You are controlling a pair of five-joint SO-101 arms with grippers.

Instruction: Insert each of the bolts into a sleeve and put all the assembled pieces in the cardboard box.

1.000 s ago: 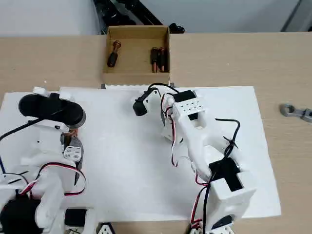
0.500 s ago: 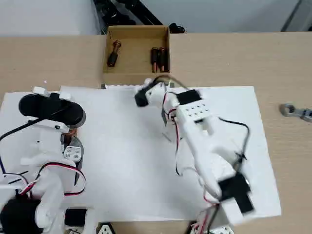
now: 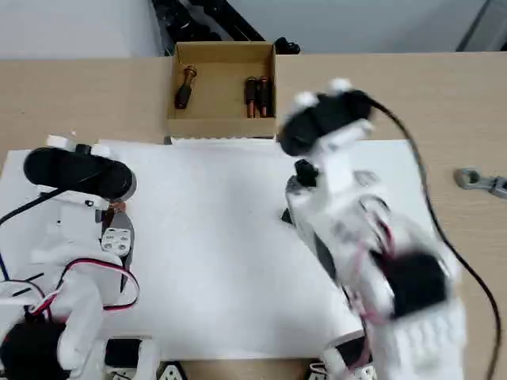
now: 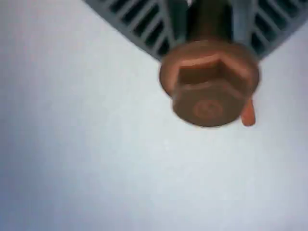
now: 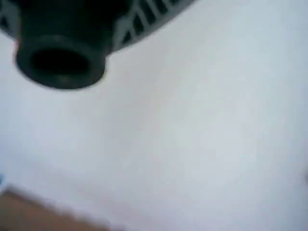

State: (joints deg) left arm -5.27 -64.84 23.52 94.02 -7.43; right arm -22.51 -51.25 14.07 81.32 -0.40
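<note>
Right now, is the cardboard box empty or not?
Not empty: three pieces lie inside the box, one alone, two side by side.

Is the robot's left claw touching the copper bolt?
Touching. The left wrist view shows the left gripper with its ribbed fingers pressed against both sides of the bolt shaft, holding it off the white paper.

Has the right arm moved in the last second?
Yes. In the high view the white right arm has swung right: its head was before the brown cardboard box's front wall and now lies past the box's right corner.
</note>
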